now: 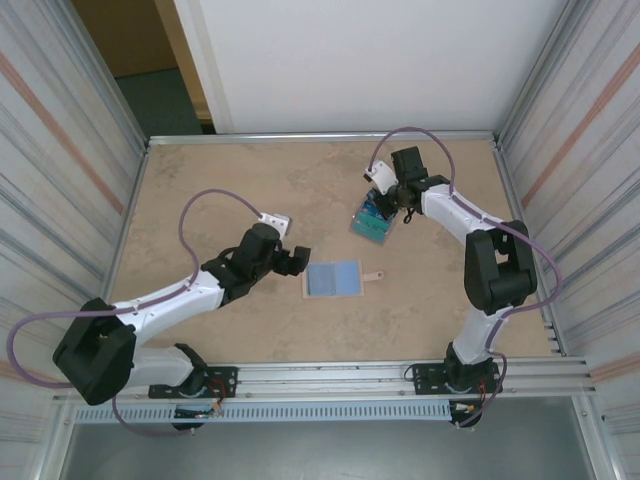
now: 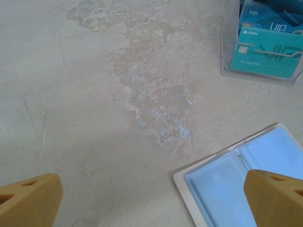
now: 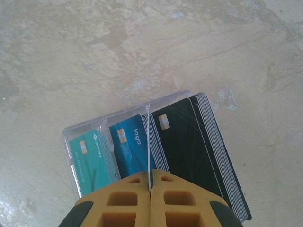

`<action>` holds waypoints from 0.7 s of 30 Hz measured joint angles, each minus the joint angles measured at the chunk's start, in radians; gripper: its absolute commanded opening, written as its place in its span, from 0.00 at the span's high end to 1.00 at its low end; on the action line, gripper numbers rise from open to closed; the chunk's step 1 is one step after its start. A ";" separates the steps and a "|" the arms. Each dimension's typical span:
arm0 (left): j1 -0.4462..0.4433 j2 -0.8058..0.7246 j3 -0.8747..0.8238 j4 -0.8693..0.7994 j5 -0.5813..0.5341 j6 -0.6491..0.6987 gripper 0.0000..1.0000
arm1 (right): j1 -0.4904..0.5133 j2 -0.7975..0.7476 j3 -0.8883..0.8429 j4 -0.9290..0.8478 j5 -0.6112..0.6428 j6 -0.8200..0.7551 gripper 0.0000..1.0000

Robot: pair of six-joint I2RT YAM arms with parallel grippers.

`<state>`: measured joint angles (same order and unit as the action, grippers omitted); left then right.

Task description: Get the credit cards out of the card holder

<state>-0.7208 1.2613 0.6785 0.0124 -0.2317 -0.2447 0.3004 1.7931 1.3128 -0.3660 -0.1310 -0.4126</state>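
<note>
The card holder (image 1: pixel 332 278) lies open on the table, pale blue inner face up, its tan strap tab (image 1: pixel 372 276) pointing right. My left gripper (image 1: pixel 296 260) hovers just left of it, open and holding nothing. In the left wrist view one corner of the card holder (image 2: pixel 265 165) shows beside the wide-apart gripper (image 2: pixel 151 198). My right gripper (image 1: pixel 386 207) hangs over a clear box (image 1: pixel 375 226) of credit cards. The right wrist view shows that gripper (image 3: pixel 150 182) shut on one thin card (image 3: pixel 149 142), seen edge-on, above teal (image 3: pixel 90 158), blue (image 3: pixel 130 144) and black (image 3: pixel 189 146) stacks.
The clear box (image 2: pixel 227 52) stands on the table up and right of the card holder, a short gap between them. Corrugated metal walls (image 1: pixel 60 170) close in the table on left and right. A rail (image 1: pixel 330 375) runs along the near edge.
</note>
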 measured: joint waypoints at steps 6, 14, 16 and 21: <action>0.000 -0.002 0.000 0.000 0.003 0.000 0.01 | 0.000 0.016 0.003 -0.036 -0.009 -0.019 1.00; 0.000 -0.009 0.000 0.000 0.003 0.000 0.01 | 0.000 0.055 0.035 -0.067 -0.020 -0.038 0.90; 0.001 -0.009 0.000 0.000 0.003 0.000 0.01 | 0.000 0.056 0.040 -0.077 -0.020 -0.040 0.84; 0.002 -0.009 0.000 0.000 0.003 0.000 0.01 | 0.000 0.056 0.049 -0.089 -0.019 -0.041 0.78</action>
<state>-0.7189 1.2526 0.6785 0.0120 -0.2283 -0.2447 0.3000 1.8492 1.3617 -0.4545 -0.1501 -0.4534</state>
